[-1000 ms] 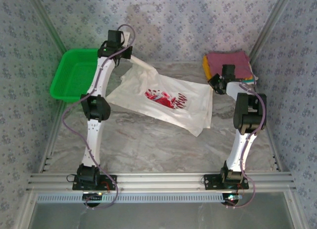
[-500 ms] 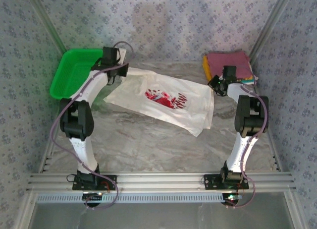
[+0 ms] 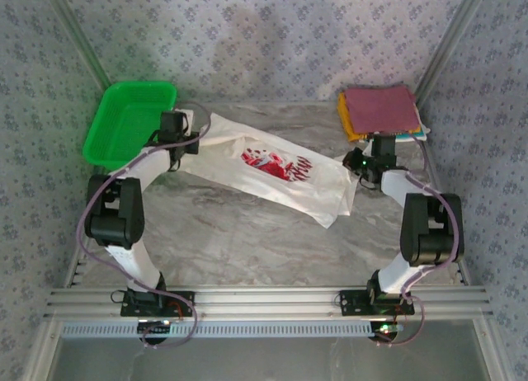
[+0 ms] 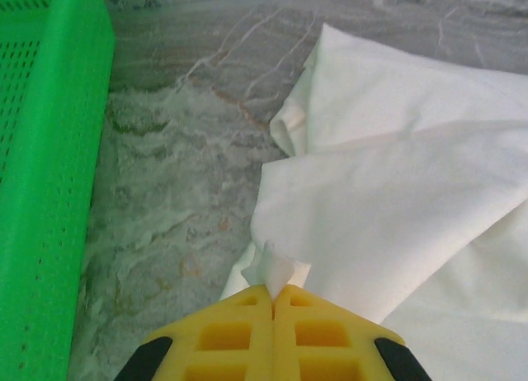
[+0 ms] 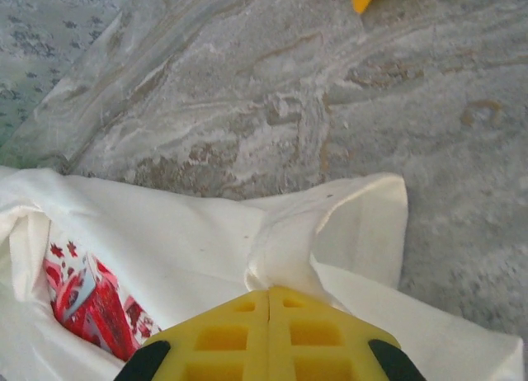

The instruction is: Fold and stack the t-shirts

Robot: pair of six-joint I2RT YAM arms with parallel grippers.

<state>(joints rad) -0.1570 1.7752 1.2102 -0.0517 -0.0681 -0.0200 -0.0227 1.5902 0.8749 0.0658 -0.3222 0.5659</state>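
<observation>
grey marbled tabletop [image 3: 247, 241] carries the white t-shirt [image 3: 280, 171], spread slantwise across the middle with its red-and-black graphic face up. left gripper [image 4: 272, 292] has its jaws pressed together on a pinch of the shirt's edge near the green basket [image 3: 124, 121]. right gripper [image 5: 269, 292] is likewise clamped on a fold at the opposite end. folded maroon, yellow and teal shirts [image 3: 381, 109] sit stacked in the far right corner.
</observation>
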